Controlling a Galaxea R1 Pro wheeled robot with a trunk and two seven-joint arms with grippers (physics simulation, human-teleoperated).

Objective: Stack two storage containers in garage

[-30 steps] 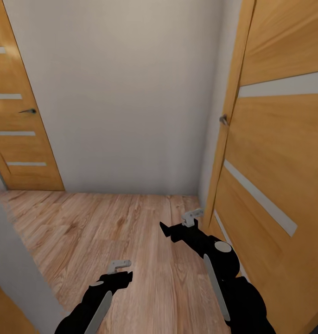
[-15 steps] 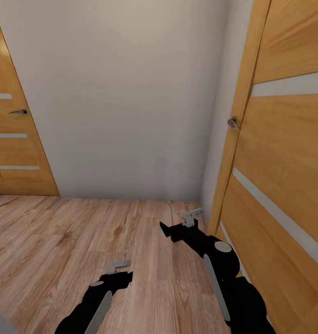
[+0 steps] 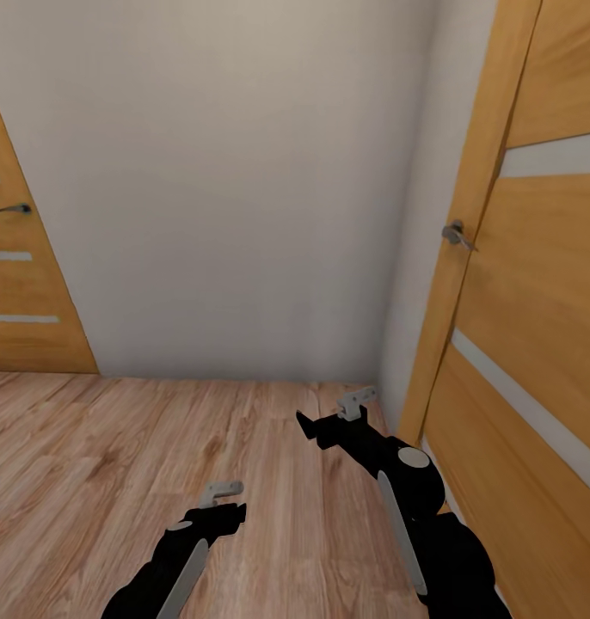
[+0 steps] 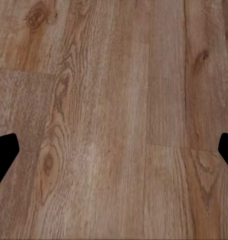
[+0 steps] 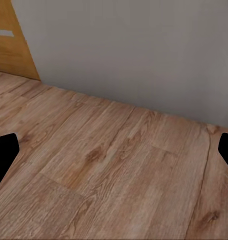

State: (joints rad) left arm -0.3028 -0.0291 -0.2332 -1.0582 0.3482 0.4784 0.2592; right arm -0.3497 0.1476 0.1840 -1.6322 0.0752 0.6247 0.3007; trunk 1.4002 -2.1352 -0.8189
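The two storage containers are out of view. I face a corner of a corridor with a light wood plank floor (image 3: 157,447). My left gripper (image 3: 219,505) hangs low over the planks, open and empty; in the left wrist view its dark fingertips (image 4: 4,152) stand far apart over bare wood. My right gripper (image 3: 328,423) is held further forward near the right-hand door, also open with nothing in it, and the right wrist view looks past its fingertips (image 5: 4,152) at the planks and the wall's foot.
A plain white wall (image 3: 226,189) closes the way straight ahead. A wooden door (image 3: 536,327) with a metal handle (image 3: 456,234) stands close on my right. Another wooden door (image 3: 20,292) is at the far left.
The whole picture has shifted: the camera has moved forward, both doors sliding outward and a grey wall corner at the lower left leaving the view. Both arms hold the same pose.
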